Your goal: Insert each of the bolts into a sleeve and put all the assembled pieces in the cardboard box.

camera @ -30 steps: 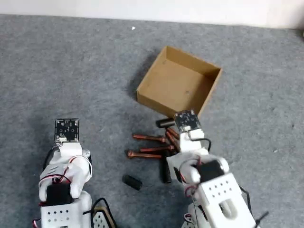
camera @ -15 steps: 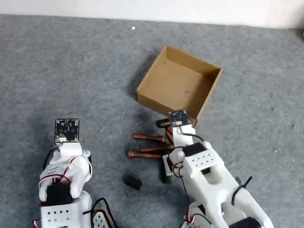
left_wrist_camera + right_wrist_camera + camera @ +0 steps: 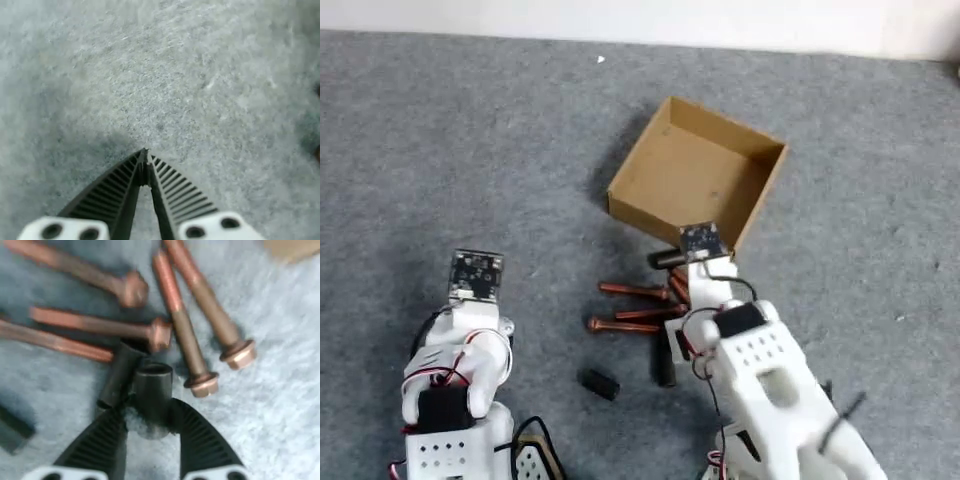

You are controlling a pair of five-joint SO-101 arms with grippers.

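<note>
Right gripper point(image 3: 152, 412): jaws pinching black sleeve point(image 3: 153, 385), near cardboard box point(image 3: 650, 222).
Left gripper point(image 3: 145, 162): jaws pressed together, well apart from cardboard box.
Handling: likely stiff, light, slick; grip mid-length.

A: What is the ground made of?

B: A grey, fuzzy, felt-like carpet covering point(image 3: 470, 150). It runs from side to side of the high view and takes up nearly all of it. From close up on the wrist views its nap is mottled, with pale fibres lying through the grey.

A: And behind it?

B: A plain white strip point(image 3: 620, 18) along the far edge, meeting the grey in a straight line. I cannot tell whether it is a wall or a board.

A: Any marks?

B: One small white speck point(image 3: 601, 60) on the grey, near that far edge.

A: The light?

B: Even and soft, and the shadows on the carpet have blurred edges.
</note>
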